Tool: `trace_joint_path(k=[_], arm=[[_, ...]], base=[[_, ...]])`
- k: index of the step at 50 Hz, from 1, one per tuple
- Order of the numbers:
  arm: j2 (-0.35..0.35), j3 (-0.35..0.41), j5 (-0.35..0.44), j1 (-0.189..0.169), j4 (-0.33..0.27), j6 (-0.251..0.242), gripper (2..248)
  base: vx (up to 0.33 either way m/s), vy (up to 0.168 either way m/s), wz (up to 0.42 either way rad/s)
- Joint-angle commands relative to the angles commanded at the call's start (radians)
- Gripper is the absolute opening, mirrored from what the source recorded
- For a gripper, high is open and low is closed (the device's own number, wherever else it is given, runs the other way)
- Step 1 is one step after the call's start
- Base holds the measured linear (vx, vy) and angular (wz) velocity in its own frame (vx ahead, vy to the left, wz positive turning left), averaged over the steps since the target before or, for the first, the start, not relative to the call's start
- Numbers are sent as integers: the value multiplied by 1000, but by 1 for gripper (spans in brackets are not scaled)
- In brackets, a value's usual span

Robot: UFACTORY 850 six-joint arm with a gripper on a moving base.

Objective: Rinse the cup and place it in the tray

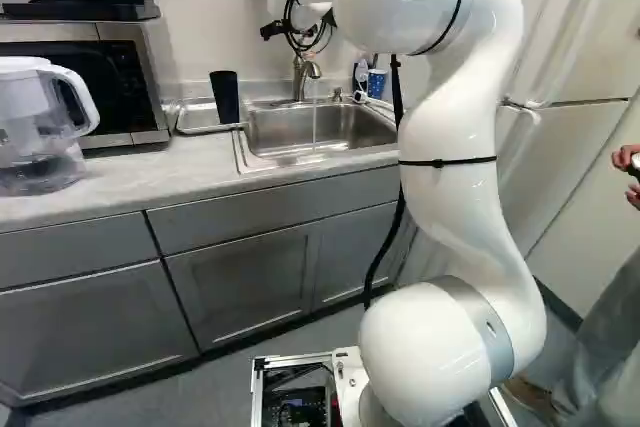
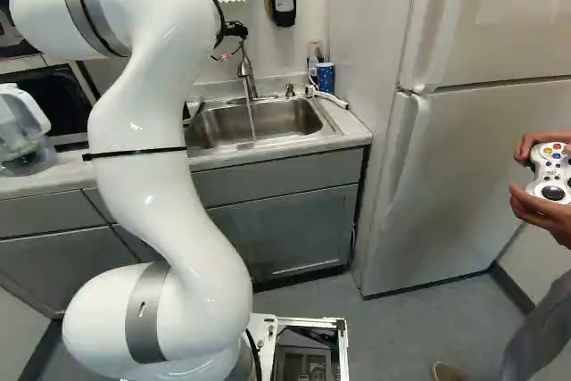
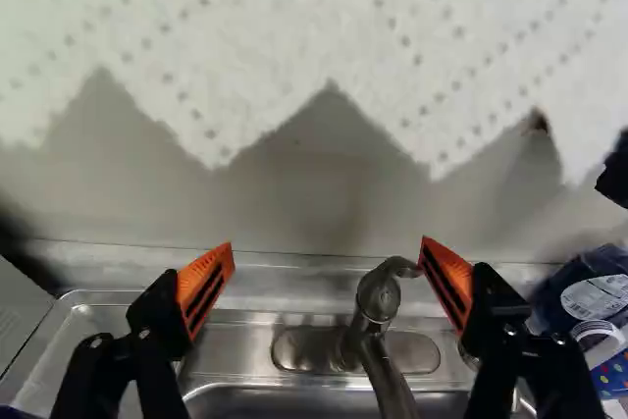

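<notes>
Looks between two orange-padded fingers (image 3: pixel 204 282), spread wide, at a steel tap (image 3: pixel 377 303) on the back edge of the sink (image 3: pixel 234 333). Shows a paper towel (image 3: pixel 314 36) with a zigzag edge, hanging ahead against a pale wall (image 3: pixel 294 198). Takes in a dark labelled container (image 3: pixel 579 287) and part of a blue cup (image 3: pixel 610 374) beside the finger nearer the tap.

both base views are bright, the light seeming to fall from above: the bench (image 1: pixel 150 182) is pale, the cabinet fronts (image 1: pixel 240 277) duller. soft glare sits on the white arm (image 1: pixel 455 177) and the sink (image 1: pixel 320 132) glints. in the wrist view the paper towel (image 3: pixel 294 36) glows pale above soft grey shadows on the wall (image 3: pixel 304 203). upright lines lean near the base views' edges.
</notes>
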Motion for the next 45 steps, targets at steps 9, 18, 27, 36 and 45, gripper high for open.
trace_joint_path(k=[9, 18, 27, 36, 45], arm=[[0, 0, 0, 0, 0, 0, 247], [3, 3, 0, 0, 0, 0, 247], [6, 8, 0, 1, 0, 0, 247], [10, 12, 0, 4, 0, 0, 247], [15, 19, 0, 6, 0, 0, 247]], base=[[0, 0, 0], [0, 0, 0], [0, 0, 0], [0, 0, 0], [0, 0, 0]])
